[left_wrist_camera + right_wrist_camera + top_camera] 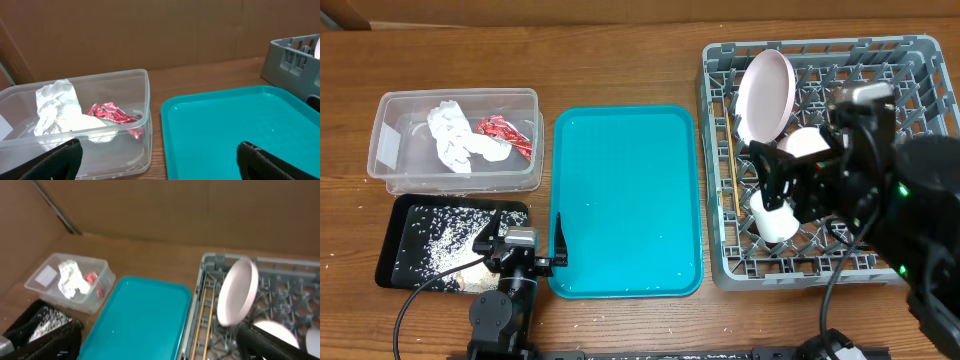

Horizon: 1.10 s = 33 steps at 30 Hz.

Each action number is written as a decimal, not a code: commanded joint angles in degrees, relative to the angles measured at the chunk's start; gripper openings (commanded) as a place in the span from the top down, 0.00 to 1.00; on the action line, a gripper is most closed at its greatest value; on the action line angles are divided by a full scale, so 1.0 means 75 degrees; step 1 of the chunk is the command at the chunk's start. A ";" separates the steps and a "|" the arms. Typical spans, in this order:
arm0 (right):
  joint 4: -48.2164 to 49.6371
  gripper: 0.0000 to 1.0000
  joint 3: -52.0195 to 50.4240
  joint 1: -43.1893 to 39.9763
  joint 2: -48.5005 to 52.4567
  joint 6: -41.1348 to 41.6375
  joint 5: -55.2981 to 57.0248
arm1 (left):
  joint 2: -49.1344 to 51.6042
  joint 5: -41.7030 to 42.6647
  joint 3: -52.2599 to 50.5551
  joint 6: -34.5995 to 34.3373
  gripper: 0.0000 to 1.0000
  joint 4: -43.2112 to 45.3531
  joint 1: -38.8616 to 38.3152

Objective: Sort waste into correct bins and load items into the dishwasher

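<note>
L arm (500, 310) sits low at the near edge, folded in tight, wrist level, left gripper (522, 238) aimed straight ahead. Wrist cam: left gripper (160, 161) has both fingers (55, 159) out at the frame corners, jaws spread wide, nothing btwn them. R arm (920, 220) comes in from the near right corner, raised and reaching fwd, wrist turned inward to the left. Right gripper (770, 190) points fwd and down, slightly left; on its own cam the right gripper (160, 345) is spread wide too, gap empty.
</note>
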 commanded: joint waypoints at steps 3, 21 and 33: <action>0.1256 0.00 -0.1682 -0.0787 -0.1244 -0.0207 -0.0201 | -0.0082 0.0041 -0.0032 0.0149 0.00 0.0026 0.0047; 0.4619 0.00 -0.9381 -0.2973 -0.7102 -0.0178 -0.1145 | -0.0082 0.0041 -0.0032 0.0149 0.00 0.0026 0.0047; 0.7539 0.00 -1.1736 -0.2967 -0.7685 -0.0175 -0.1145 | -0.0082 0.0041 -0.0032 0.0149 0.00 0.0026 0.0047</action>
